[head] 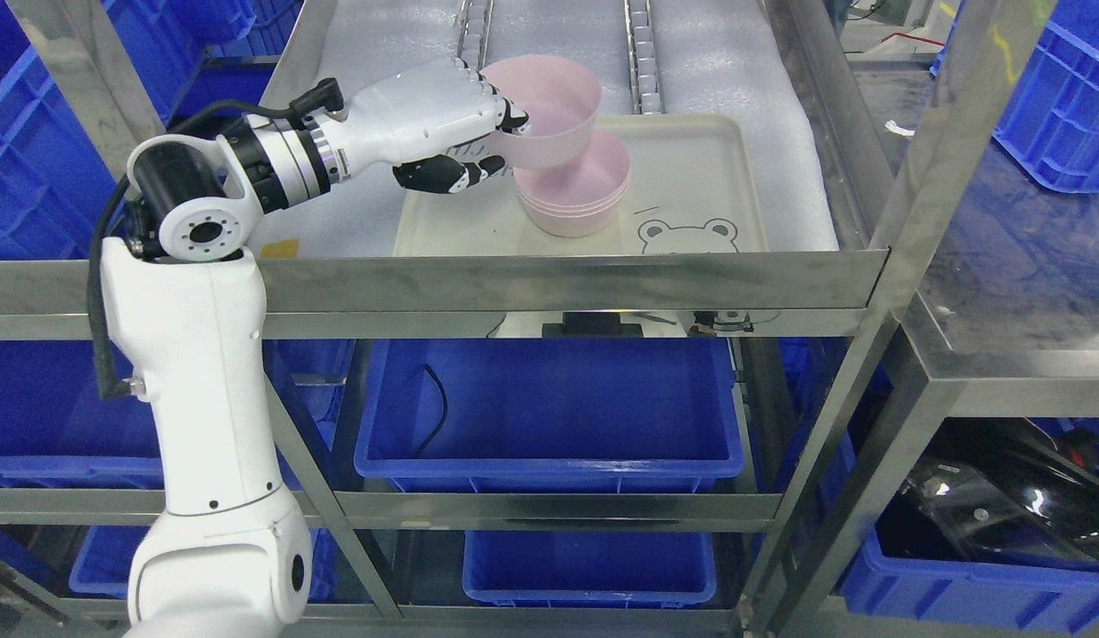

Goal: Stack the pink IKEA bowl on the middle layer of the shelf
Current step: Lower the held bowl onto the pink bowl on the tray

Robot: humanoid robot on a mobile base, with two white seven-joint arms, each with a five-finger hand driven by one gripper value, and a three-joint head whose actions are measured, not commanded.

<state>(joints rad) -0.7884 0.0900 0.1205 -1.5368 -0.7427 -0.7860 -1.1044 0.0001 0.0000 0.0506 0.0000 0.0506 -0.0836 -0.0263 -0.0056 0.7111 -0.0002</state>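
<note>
Fingers (514, 115) of our left hand (443, 120) are pinching the rim of a smooth pink bowl (549, 111). We are holding it tilted, touching the round pink stack (574, 190). The stack is sitting on a flat cream tray (691, 168) with a bear drawing (689, 237), on the shiny metal shelf (567, 279).

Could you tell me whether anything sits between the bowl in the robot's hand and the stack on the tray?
Nothing visible does. The left hand holds the pink bowl tilted directly above the stack of pink bowls on the tray.
</note>
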